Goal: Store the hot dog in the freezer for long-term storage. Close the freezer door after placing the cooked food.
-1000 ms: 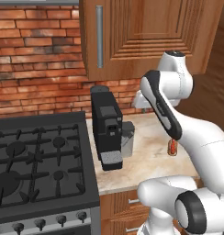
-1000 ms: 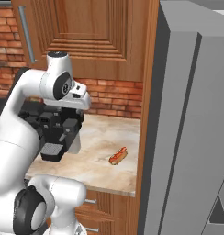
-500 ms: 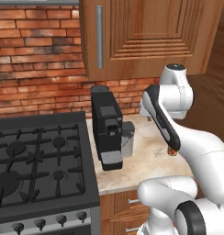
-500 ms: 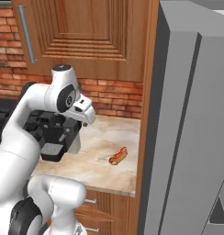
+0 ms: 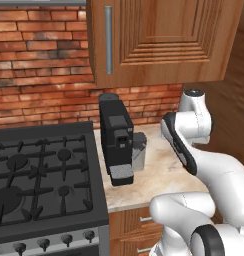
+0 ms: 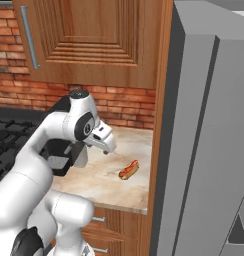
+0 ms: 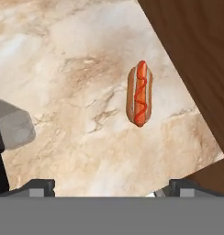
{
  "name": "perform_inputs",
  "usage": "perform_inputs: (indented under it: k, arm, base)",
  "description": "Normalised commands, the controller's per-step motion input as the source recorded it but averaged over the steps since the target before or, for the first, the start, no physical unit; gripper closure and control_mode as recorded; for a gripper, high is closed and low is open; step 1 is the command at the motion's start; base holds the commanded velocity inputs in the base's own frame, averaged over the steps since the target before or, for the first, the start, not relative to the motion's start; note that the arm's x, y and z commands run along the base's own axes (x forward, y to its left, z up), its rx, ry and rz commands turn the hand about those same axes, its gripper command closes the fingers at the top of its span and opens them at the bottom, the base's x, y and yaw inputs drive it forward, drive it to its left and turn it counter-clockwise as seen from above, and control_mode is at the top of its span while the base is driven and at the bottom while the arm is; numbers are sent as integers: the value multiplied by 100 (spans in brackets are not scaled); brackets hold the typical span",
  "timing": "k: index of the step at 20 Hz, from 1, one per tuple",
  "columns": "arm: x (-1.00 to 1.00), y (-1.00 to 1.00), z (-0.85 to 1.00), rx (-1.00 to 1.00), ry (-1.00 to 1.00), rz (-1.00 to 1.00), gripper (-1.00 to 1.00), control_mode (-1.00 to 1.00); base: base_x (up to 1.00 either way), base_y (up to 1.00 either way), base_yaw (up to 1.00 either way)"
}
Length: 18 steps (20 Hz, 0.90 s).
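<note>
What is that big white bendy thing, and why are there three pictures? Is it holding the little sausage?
The white bendy thing is a robot arm with a two-finger gripper. Two pictures come from cameras riding on its base, behind it, one on each side. The third comes from a camera on its hand, looking down. On the pale marble counter lies a small red-orange sausage in a tan bun, the hot dog. Beside the black gas stove stands a black coffee machine. The tall grey unit on the right is the fridge. The gripper is open above the counter, holding nothing; the hot dog lies untouched.
</note>
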Motion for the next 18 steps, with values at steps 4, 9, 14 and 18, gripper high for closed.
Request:
perform_inputs:
  k: [4, 9, 14, 18]
  arm:
    - [8, -43, -54, -5, 1, -2, -100, -100]
    - [10, -46, -55, -1, 4, -2, -100, -100]
    - [8, -27, -57, -3, 11, -6, -100, -100]
    - [25, -20, -14, 0, 12, -1, -100, -100]
  base:
    - [0, 0, 0]
    - [0, 0, 0]
    - [0, 0, 0]
    - [0, 0, 0]
